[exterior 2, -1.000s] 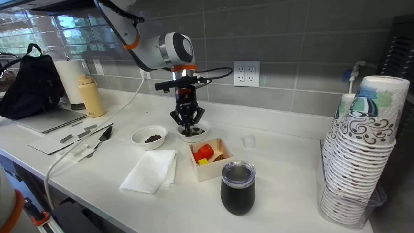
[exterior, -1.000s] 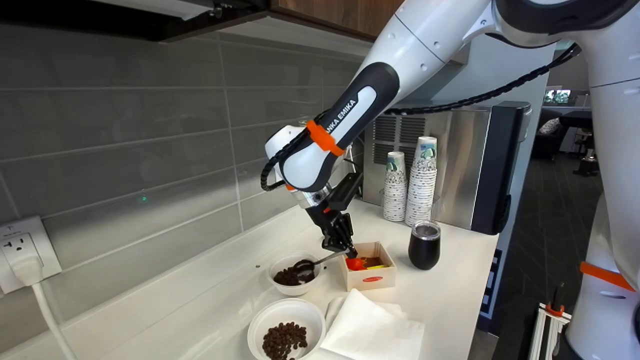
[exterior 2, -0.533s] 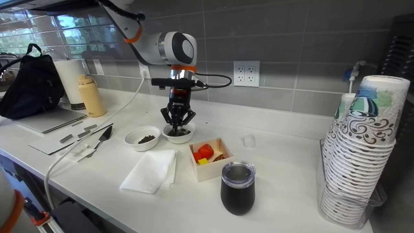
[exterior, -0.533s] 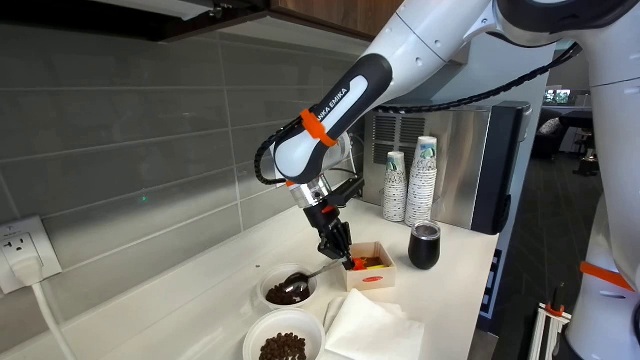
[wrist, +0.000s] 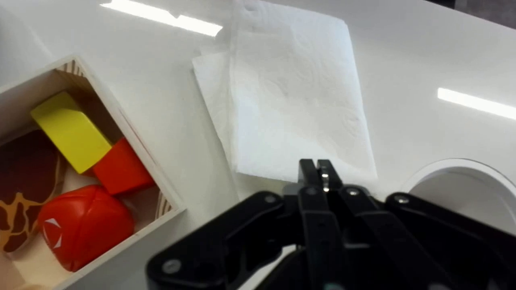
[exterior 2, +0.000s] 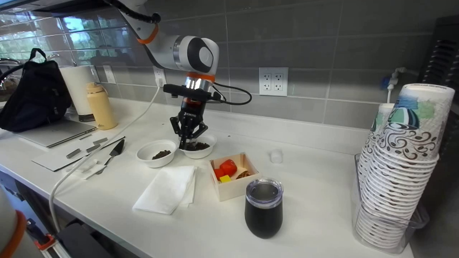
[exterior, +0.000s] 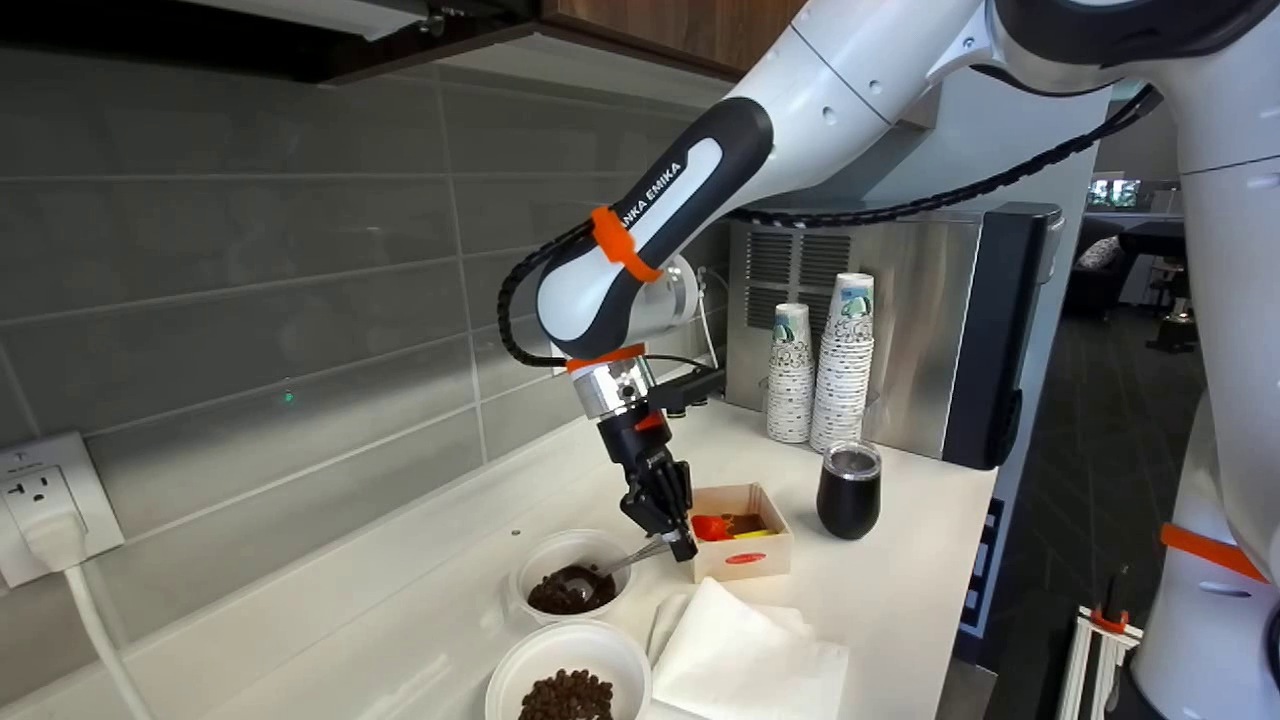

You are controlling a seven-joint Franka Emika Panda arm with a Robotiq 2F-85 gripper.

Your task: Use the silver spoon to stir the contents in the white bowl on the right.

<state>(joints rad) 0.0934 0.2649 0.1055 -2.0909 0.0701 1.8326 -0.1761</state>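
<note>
My gripper [exterior: 684,548] is shut on the handle of the silver spoon [exterior: 630,558]. The shiny handle [wrist: 325,182] shows between the fingers in the wrist view. The spoon slants down over the rim of the smaller white bowl [exterior: 572,542], with its head in the dark brown contents [exterior: 556,600]. In an exterior view the gripper [exterior 2: 183,147] is tilted at the near side of this bowl [exterior 2: 198,154] and hides part of it. The smaller bowl is hidden in the wrist view.
The wider white bowl [exterior: 520,660] with a brown heap stands close beside the smaller one. A wooden box [exterior 2: 233,190] with red and yellow pieces, folded napkins [exterior 2: 166,190] and a black tumbler [exterior 2: 264,218] stand nearby. A tiled wall [exterior 2: 301,107] rises behind.
The smaller bowl has slid toward the wider bowl, which has shifted slightly. My gripper has moved the same way with the spoon and now tilts more. The spoon head stays in the contents.
</note>
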